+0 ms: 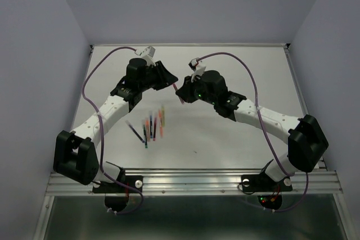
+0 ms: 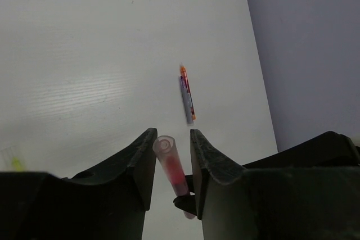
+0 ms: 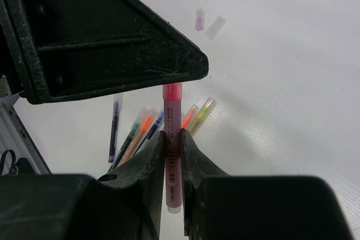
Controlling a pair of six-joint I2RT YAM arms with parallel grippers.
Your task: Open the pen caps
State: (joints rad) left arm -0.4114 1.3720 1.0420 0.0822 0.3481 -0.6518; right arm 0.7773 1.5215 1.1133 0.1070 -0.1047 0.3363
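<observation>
My right gripper (image 3: 171,135) is shut on a pink pen (image 3: 172,117), held above the table with its capped end pointing away. That end runs in between the fingers of my left gripper (image 2: 173,136). The translucent pink pen cap (image 2: 169,161) leans against the left finger (image 2: 143,155), with a slim gap to the other one. From above, the two grippers (image 1: 170,82) (image 1: 181,91) meet tip to tip. Several more pens (image 1: 152,125) lie in a loose row on the table below. Two loose caps (image 3: 206,23) lie apart from them.
Two pens, one with an orange tip (image 2: 187,95), lie side by side on the white table (image 2: 84,54), near the grey right wall (image 2: 315,49). A small pale yellow-green cap (image 2: 12,160) lies at the left edge. A metal rail (image 1: 191,179) runs along the near edge.
</observation>
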